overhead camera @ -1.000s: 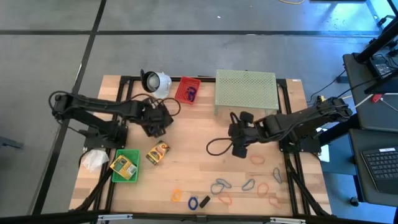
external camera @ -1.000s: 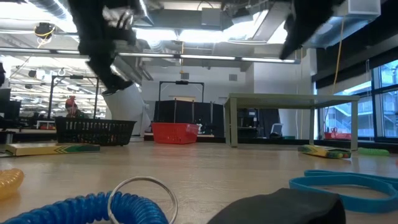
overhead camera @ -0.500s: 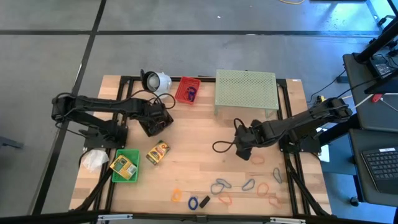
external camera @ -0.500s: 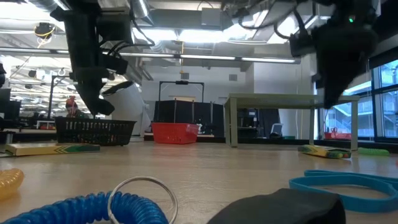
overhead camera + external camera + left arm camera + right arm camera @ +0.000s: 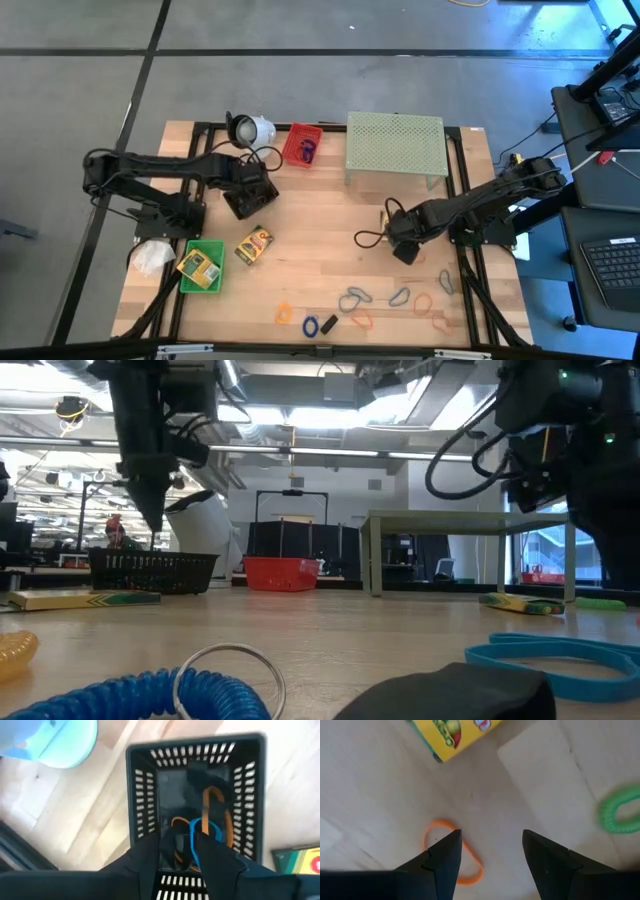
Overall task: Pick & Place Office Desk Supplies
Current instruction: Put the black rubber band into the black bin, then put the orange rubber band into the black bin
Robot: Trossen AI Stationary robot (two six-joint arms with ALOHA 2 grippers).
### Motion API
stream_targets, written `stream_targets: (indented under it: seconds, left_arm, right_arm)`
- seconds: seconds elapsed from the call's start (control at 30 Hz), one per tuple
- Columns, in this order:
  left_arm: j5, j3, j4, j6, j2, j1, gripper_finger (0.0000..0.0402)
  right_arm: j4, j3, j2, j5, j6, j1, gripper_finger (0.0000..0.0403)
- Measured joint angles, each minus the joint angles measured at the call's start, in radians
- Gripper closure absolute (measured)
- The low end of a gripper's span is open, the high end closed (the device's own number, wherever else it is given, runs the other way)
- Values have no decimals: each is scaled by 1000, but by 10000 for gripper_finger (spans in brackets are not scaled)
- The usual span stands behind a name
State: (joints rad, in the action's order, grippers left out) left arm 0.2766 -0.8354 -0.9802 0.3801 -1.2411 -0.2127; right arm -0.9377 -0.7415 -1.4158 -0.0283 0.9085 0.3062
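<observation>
Wooden slat table (image 5: 320, 250): left arm now sits over black slotted plastic basket (image 5: 197, 805) near table's back-left; 1 s ago it was a bit nearer centre. Left gripper (image 5: 192, 855) is opening above a thin blue rubber-band loop (image 5: 192, 837) inside basket, above orange loops (image 5: 217, 815). Right gripper (image 5: 490, 852) has swung from table centre toward right side, jaws spread, just above an orange oval loop (image 5: 452, 852) on the wood. Yellow-green crayon box (image 5: 452, 735) & green coil band (image 5: 620, 812) nearby.

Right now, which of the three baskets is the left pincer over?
The black basket, with orange and blue loops inside, directly below the left pincer. The red basket and green basket sit apart; the right pincer is elsewhere.
</observation>
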Motion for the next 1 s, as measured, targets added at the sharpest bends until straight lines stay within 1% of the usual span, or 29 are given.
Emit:
stream_targets:
  seconds: [0.2, 0.4, 0.57, 0.63, 0.77, 0.87, 1.0]
  left_arm:
    - [-58, -41, -23, -1, 0, 1, 252]
    - [-114, -52, -17, 52, 0, 1, 255]
    - [-149, -53, -16, 96, 0, 2, 254]
    - [-149, -53, -15, 104, 0, 5, 253]
    - [-146, -53, -15, 105, 0, 14, 252]
    - [-141, -53, -13, 103, 0, 23, 254]
    - [-137, -53, -8, 58, 0, 33, 258]
  right_arm:
    - [0, 25, 0, -21, -31, 30, 192]
    - [3, 82, 0, -75, -106, 61, 192]
    - [122, 136, 1, -96, -89, 79, 192]
    - [138, 144, 4, -93, -86, 88, 192]
    - [135, 144, 4, -44, -80, 107, 195]
    - [133, 144, 3, -35, -80, 117, 212]
    - [146, 144, 3, -29, -80, 130, 264]
